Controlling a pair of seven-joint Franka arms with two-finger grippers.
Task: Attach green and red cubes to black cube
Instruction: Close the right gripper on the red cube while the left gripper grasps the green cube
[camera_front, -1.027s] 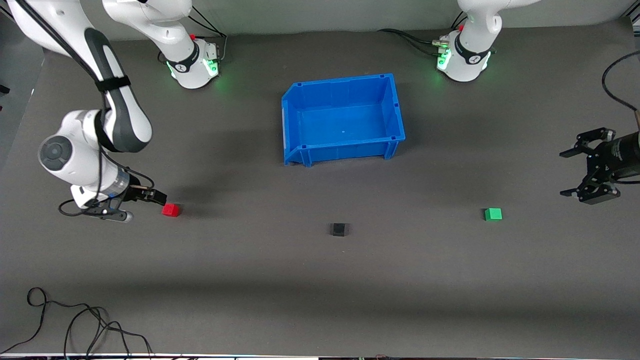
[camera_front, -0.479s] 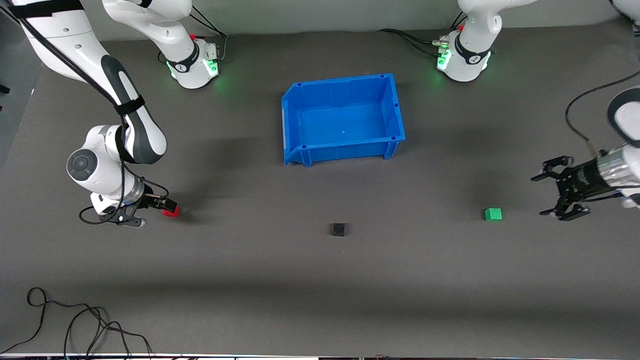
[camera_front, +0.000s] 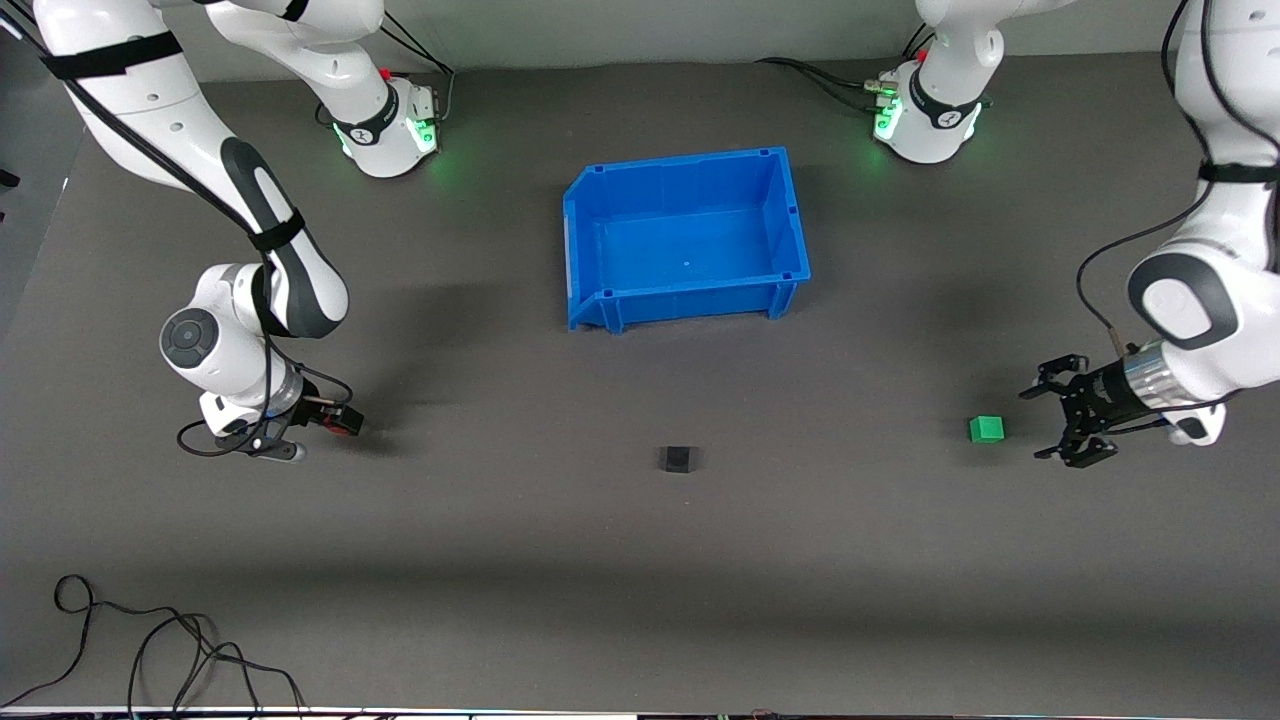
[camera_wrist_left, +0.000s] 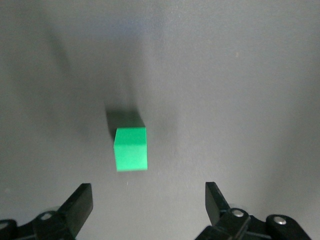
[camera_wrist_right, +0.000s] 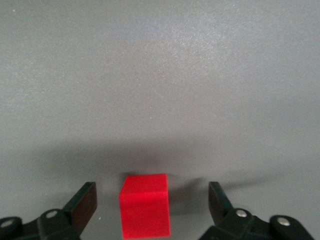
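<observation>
Black matte cube (camera_front: 678, 459) alone mid-mat, nearer the camera than the blue plastic bin (camera_front: 600, 215); nothing attached yet.

Small red cube (camera_wrist_right: 145, 205) lies toward the right arm's end, between the spread fingers of the right gripper (camera_wrist_right: 152, 210), not clamped. Small green cube (camera_wrist_left: 131, 148) lies toward the left arm's end; left gripper (camera_wrist_left: 147, 210) just beside it, jaws wide, cube ahead of the fingertips. Both cubes well apart from the black one. Remaining, by my reading: both grasps, both carries, both joins.

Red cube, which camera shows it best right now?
The right wrist view: the red cube sits in the gap between open fingers. The front view shows only a red sliver under the right gripper. The left wrist view misses it.
</observation>
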